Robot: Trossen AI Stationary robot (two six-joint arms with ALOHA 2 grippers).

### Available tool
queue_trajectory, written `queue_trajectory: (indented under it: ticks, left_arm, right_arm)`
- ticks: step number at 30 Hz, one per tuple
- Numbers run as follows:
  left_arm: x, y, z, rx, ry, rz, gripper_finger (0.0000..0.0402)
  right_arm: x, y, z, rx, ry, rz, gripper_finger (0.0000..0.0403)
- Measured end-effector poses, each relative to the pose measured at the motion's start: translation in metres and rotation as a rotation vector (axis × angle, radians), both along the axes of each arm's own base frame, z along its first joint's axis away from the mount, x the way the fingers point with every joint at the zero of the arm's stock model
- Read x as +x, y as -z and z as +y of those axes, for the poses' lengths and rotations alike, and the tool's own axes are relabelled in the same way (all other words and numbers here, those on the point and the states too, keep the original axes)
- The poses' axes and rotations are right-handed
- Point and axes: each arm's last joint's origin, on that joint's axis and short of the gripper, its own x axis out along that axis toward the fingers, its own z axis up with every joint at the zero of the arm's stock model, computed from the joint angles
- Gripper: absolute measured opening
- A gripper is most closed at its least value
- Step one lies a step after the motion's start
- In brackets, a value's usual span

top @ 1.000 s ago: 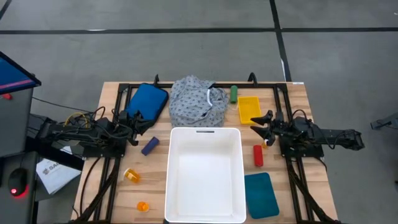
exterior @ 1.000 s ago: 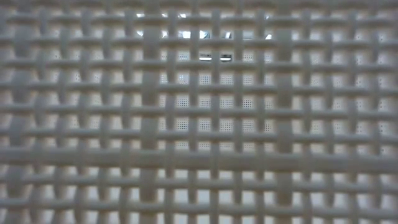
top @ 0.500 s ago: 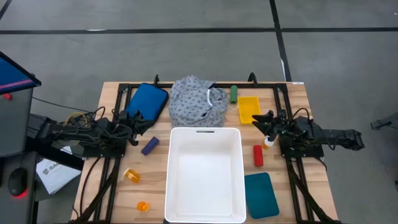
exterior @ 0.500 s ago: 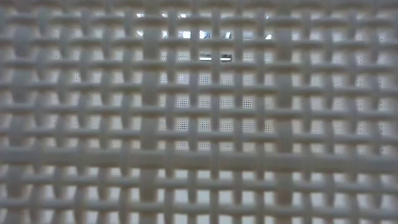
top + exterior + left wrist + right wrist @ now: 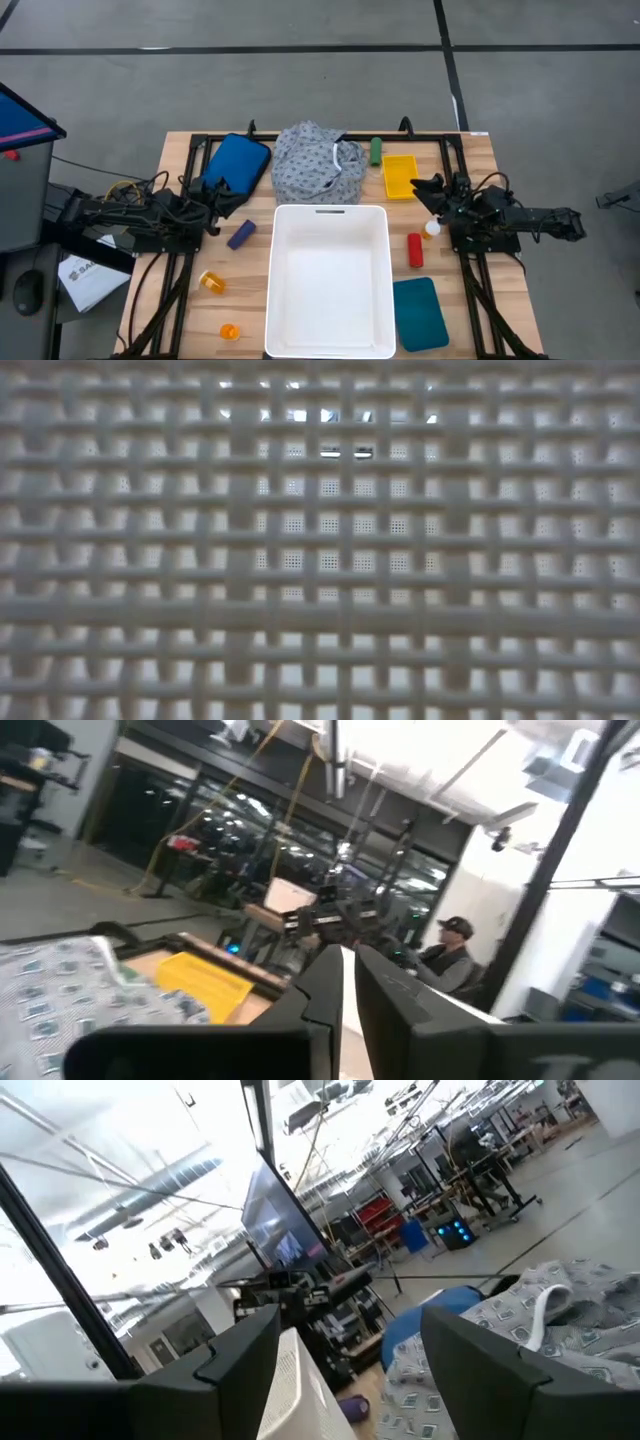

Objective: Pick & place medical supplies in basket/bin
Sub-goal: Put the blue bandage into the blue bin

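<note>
While our right claw (image 5: pixel 424 192) stands wide and empty by the small white-capped bottle (image 5: pixel 432 228) at three o'clock, our left claw (image 5: pixel 213 205), nearly shut, waits at nine beside the white plastic basket (image 5: pixel 377 262) on the wooden tabletop (image 5: pixel 180 150), supplies scattered around for reach.

Garment (image 5: pixel 318 163) behind bin (image 5: pixel 329 281) (cylinders flanking).

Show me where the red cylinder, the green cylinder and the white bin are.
red cylinder (image 5: pixel 415 250), high view, middle of its body.
green cylinder (image 5: pixel 376 152), high view, middle of its body.
white bin (image 5: pixel 329 275), high view, bare floor of the bin.
</note>
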Motion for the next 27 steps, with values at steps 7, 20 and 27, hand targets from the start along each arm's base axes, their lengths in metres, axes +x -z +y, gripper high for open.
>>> queue_trajectory:
  ticks: [7,20,27]
  left_arm:
    - [0.0,0.0,0.0,-0.039,0.009,-0.005,0.0037]
    - [-0.001,-0.002,0.0,-0.062,0.008,-0.035,0.0027]
    - [-0.002,-0.007,-0.002,-0.219,0.173,-0.121,0.0031]
  right_arm:
    - [0.0,0.0,0.0,0.023,-0.002,-0.008,0.0239]
    - [-0.001,-0.002,0.0,0.027,0.003,-0.025,0.0239]
    - [-0.007,-0.017,0.002,-0.048,-0.034,-0.18,0.0239]
